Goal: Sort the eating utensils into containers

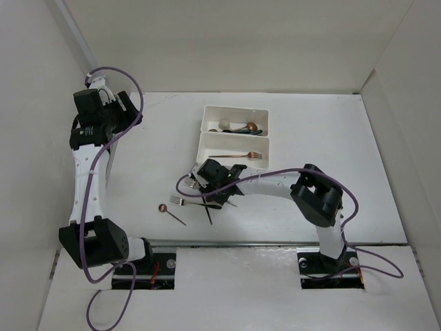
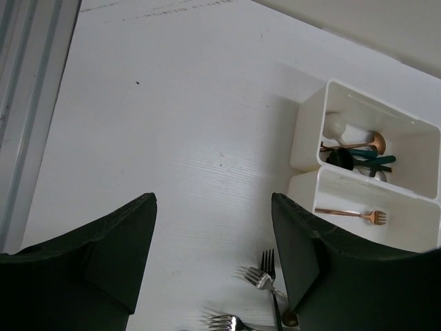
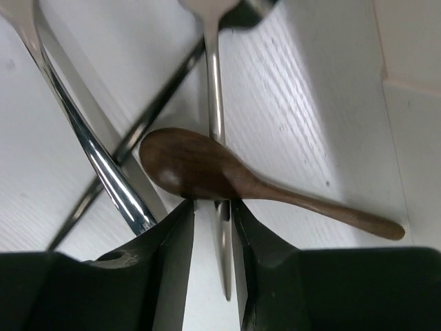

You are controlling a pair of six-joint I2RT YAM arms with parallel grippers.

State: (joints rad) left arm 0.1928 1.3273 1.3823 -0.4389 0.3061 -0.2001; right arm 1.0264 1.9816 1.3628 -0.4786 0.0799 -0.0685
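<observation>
Two joined white containers stand mid-table: the far one [image 1: 207, 110] holds several spoons [image 1: 241, 127], the near one [image 1: 204, 148] a copper fork [image 1: 244, 155]. In front of them lies a loose pile of forks [image 1: 180, 201] and a copper spoon [image 1: 163, 207]. My right gripper [image 1: 209, 185] is down on the pile. In its wrist view the gripper [image 3: 213, 207] stands slightly open, its jaws on either side of a silver fork handle [image 3: 213, 89], and a dark brown spoon [image 3: 200, 169] lies across its fingertips. My left gripper [image 1: 124, 109] hovers open and empty at the far left.
More silver handles [image 3: 103, 165] and a dark one [image 3: 151, 117] cross in the pile. The near tray's wall [image 3: 413, 138] is just beyond my right gripper. In the left wrist view, two forks [image 2: 262, 276] lie near the trays [image 2: 303, 189]. White walls enclose the table.
</observation>
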